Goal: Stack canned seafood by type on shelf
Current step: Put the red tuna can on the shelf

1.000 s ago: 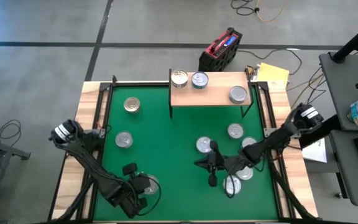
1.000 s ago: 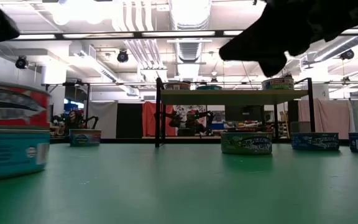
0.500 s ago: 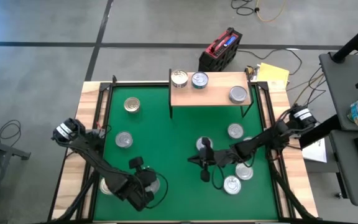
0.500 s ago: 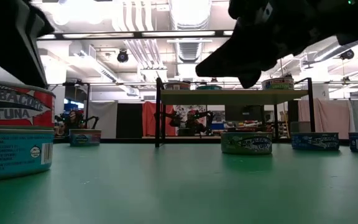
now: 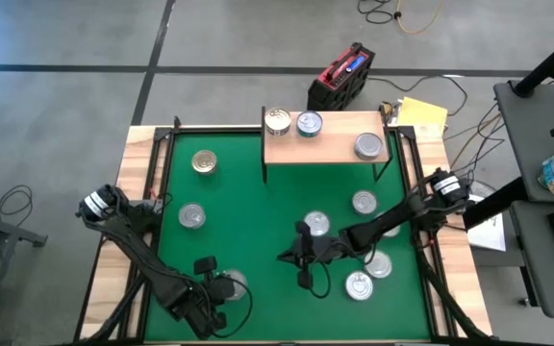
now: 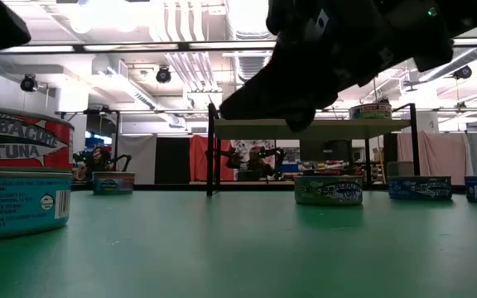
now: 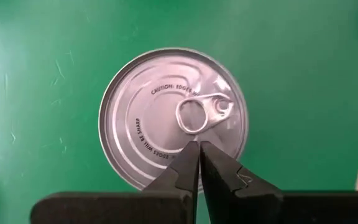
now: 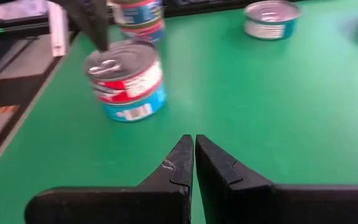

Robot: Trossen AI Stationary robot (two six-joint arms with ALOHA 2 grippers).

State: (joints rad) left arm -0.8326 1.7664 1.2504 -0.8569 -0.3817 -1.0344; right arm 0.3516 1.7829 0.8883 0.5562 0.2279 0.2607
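Robotics lab or workshop.
Bare silver ceiling ducts [image 6: 251, 33], grey concrete floor [image 5: 113, 38], red-black battery pack [image 5: 340, 77].

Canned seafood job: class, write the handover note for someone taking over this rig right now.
Left tool: shut, empty, hanging just above a silver-topped can at the mat's near left.
Right tool: shut, empty, above the green mat near its middle, beside a can.
Done: three cans stand on the shelf, none stacked.
Left: the cans on the mat, some on the left, the rest right of centre. Sort by type and stack on the shelf.
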